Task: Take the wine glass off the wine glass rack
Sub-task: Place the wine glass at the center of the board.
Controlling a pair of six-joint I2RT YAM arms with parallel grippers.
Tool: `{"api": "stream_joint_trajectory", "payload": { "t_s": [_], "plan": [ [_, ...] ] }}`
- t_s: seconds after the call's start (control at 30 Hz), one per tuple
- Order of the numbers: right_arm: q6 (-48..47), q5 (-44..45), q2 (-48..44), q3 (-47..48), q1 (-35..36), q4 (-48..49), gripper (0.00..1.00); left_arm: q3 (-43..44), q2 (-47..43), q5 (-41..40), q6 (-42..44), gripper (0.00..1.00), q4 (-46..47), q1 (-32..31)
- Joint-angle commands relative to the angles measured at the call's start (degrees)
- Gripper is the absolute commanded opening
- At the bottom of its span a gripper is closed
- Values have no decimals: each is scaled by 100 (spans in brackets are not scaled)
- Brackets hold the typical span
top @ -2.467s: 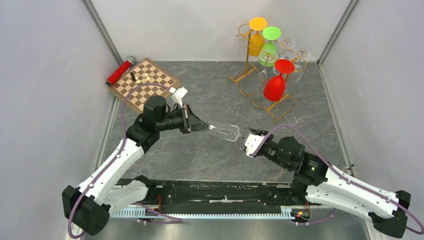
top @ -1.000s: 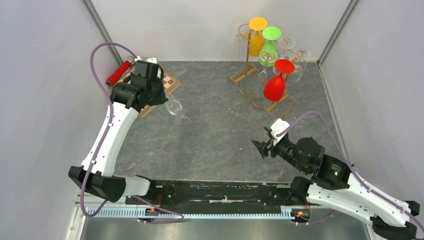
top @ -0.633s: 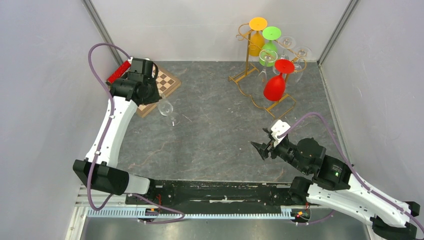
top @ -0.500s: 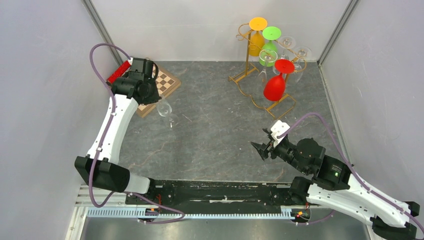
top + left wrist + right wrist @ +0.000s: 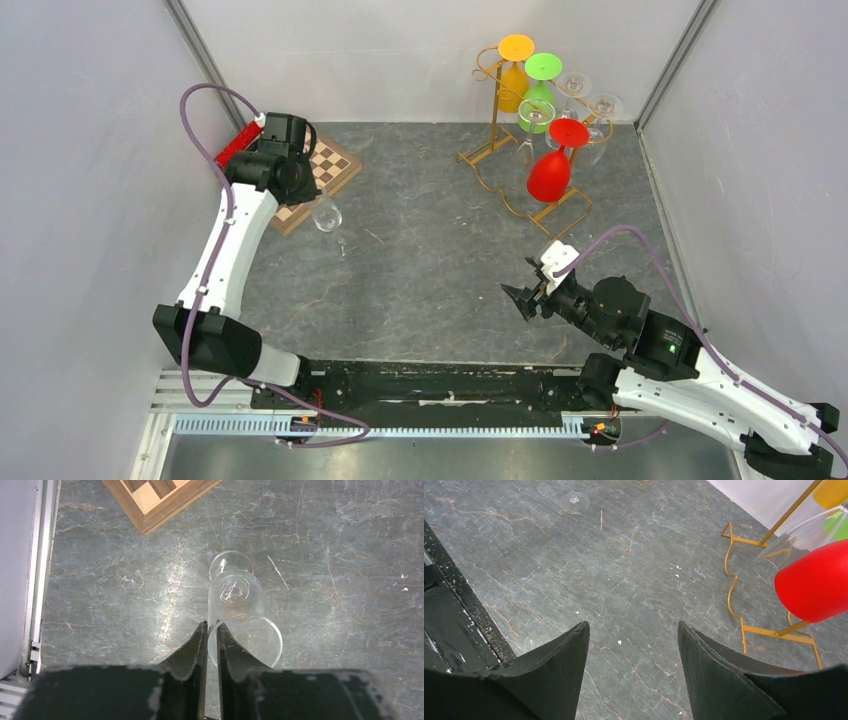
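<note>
Pinching wine glass [image 5: 239,594] rim — left gripper [image 5: 208,628] clamped

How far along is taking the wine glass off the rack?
Done: a clear wine glass is off the wine glass rack, beside the chessboard. In hand: the left gripper pinches its rim between its fingers, foot down near the table. Left: letting go. The right gripper is open, empty.

Bright, even light; soft shadows; sharp focus throughout.
</note>
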Motion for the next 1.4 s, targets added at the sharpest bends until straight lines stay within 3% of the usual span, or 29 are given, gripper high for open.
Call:
{"api": "stream_joint_trajectory", "payload": {
  "t_s": [0.0,0.07,0.3,0.73,0.87,1.03,1.2,1.37],
  "plan": [
    [-14,66,-30,25,17,16,68,116,173,-60,284,22,29,27],
    [-7,91,-43,16,17,13,69,120,170,-4,303,28,78,31],
    [-11,95,-45,54,22,9,70,244,172,83,337,35,70,27],
    [109,430,150,329,16,-44,74,926,295,163,408,41,-151,27],
    [257,963,194,465,20,-30,81,1229,284,272,419,42,-309,20],
    [386,1378,315,833,17,-123,82,1430,19,678,354,42,-365,-21],
    [637,1986,650,1514,19,-554,84,1554,-300,1157,237,42,-365,-260],
    [672,2470,941,2045,17,-816,85,1805,-419,1474,35,43,-304,-941]
  ]
}}
